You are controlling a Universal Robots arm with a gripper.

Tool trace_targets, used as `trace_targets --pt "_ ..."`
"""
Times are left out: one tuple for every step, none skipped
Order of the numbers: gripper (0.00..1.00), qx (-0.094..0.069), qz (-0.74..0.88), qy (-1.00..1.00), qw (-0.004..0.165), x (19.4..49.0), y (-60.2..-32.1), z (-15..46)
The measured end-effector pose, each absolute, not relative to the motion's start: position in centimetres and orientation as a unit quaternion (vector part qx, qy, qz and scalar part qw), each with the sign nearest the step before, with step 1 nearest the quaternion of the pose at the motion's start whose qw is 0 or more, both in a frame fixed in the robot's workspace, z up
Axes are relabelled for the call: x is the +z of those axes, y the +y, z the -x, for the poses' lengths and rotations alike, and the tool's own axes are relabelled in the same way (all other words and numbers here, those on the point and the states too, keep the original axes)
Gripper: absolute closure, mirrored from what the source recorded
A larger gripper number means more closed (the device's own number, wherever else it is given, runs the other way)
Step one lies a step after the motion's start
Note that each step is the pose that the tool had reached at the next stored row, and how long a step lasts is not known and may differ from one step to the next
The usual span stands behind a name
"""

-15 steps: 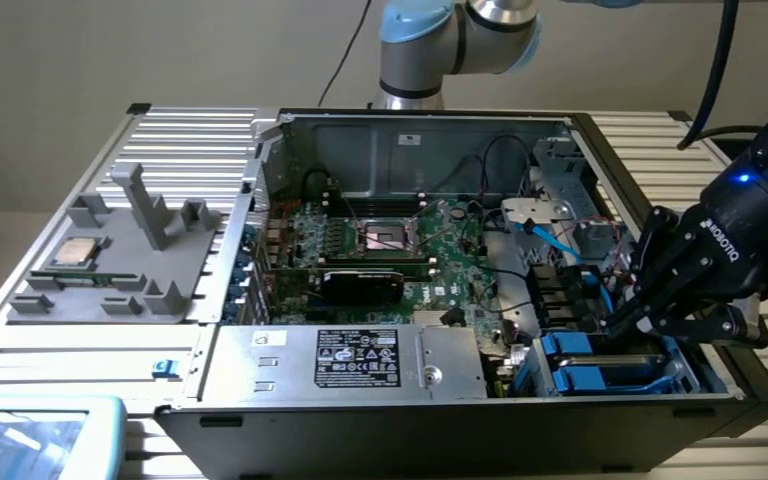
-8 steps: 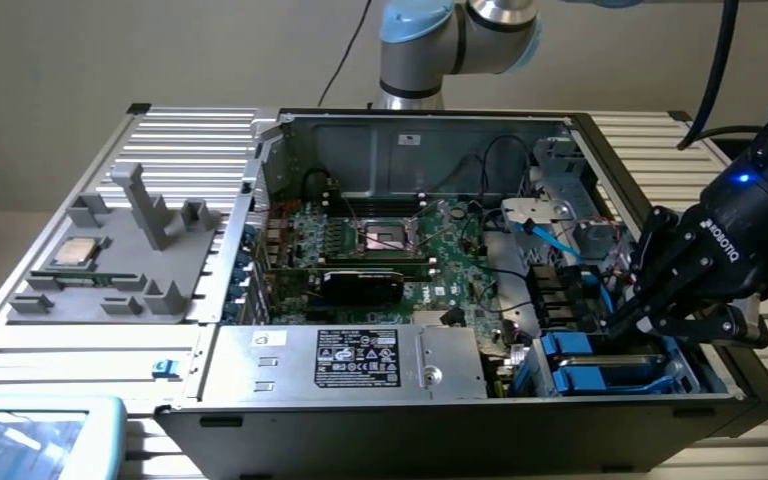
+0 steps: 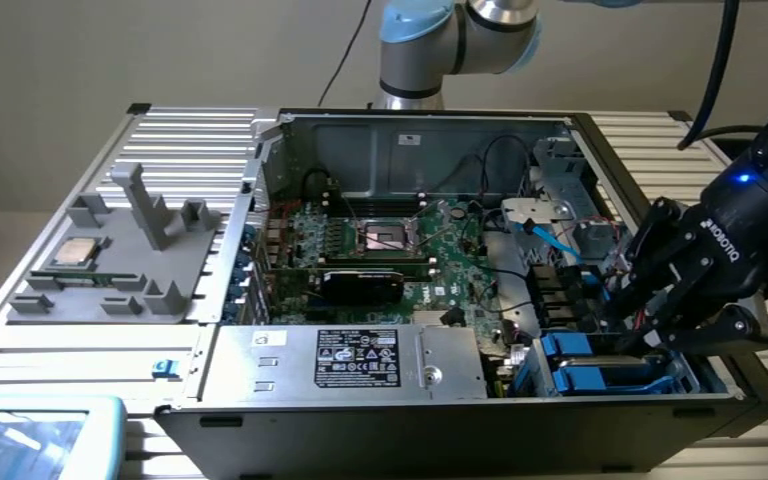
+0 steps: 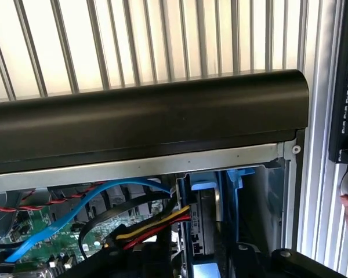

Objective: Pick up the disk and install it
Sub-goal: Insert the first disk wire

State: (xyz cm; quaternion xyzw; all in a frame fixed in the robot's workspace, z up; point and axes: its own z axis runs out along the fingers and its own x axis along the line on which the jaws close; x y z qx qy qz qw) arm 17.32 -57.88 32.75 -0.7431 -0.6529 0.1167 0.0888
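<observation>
The gripper (image 3: 658, 335) hangs low at about four o'clock in the exterior view, reaching into the corner of the computer case (image 3: 398, 130). It is about half open, and I cannot tell if it has hold of anything.

Right under it is the drive bay. The disk (image 4: 202, 229) stands on its edge in there, with its blue frame around it. In the exterior view the disk (image 3: 595, 378) is at about five o'clock, just beside the gripper, and it may be touching it.

Just beside the bay, toward twelve o'clock, lie the cables (image 4: 75, 214): blue, black, red and yellow ones. Past them is the green board (image 3: 411, 250) in the middle of the case. The silver box (image 3: 344, 360) with the black sticker is at six o'clock. Well apart, at nine o'clock, a small silver chip (image 3: 75, 252) rests on a grey tray (image 3: 117, 290).

I think this is the putting-in step, because the disk looks like it is already in its slot.

Any next move needs care. The slot is tight, the case wall is close, and the cables are near enough to snag. So the move should be slow and straight.
</observation>
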Motion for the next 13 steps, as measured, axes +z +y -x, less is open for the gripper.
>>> trace_targets --pt "0.53 0.117 0.743 -0.653 0.089 32.8 -57.9 -17.3" --pt "0.53 0.117 0.743 -0.653 0.089 32.9 -57.9 -17.3" --pt "0.46 0.117 0.743 -0.653 0.089 33.0 -57.9 -17.3" --pt "0.46 0.117 0.743 -0.653 0.089 33.0 -57.9 -17.3" --pt "0.46 0.117 0.743 -0.653 0.089 33.2 -57.9 -17.2" --pt "0.46 0.117 0.743 -0.653 0.089 33.3 -57.9 -17.2" --pt "0.46 0.117 0.743 -0.653 0.089 33.5 -57.9 -17.0" --pt "0.46 0.117 0.743 -0.653 0.089 33.7 -57.9 -16.9" --pt "0.46 0.117 0.743 -0.653 0.089 34.1 -57.9 -16.9" --pt "0.46 0.117 0.743 -0.653 0.089 34.5 -57.9 -16.8" --pt "0.46 0.117 0.743 -0.653 0.089 35.0 -57.9 -16.8" --pt "0.46 0.117 0.743 -0.653 0.089 35.4 -57.9 -16.7" --pt "0.46 0.117 0.743 -0.653 0.089 35.8 -57.9 -16.7"
